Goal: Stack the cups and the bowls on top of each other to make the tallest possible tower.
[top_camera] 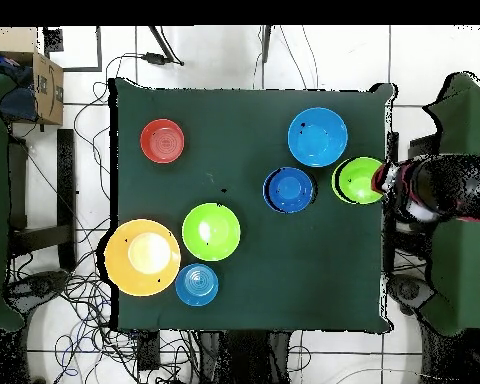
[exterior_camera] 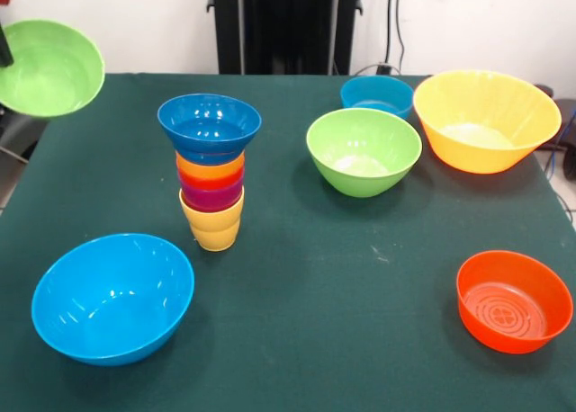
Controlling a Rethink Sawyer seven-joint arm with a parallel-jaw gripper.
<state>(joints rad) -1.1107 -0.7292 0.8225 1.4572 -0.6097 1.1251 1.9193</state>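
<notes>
1. Fingers [exterior_camera: 4, 45] of the gripper [exterior_camera: 4, 57] pinch the lifted green bowl [exterior_camera: 49, 67] just inside the table's [exterior_camera: 297, 286] edge.
2. Done: the tower [exterior_camera: 210, 174] holds four cups capped by a dark blue bowl [exterior_camera: 209, 124].
3. Left: five loose bowls, three of them close together.

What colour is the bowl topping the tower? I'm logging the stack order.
Dark blue bowl, clearest in the front view.
</notes>
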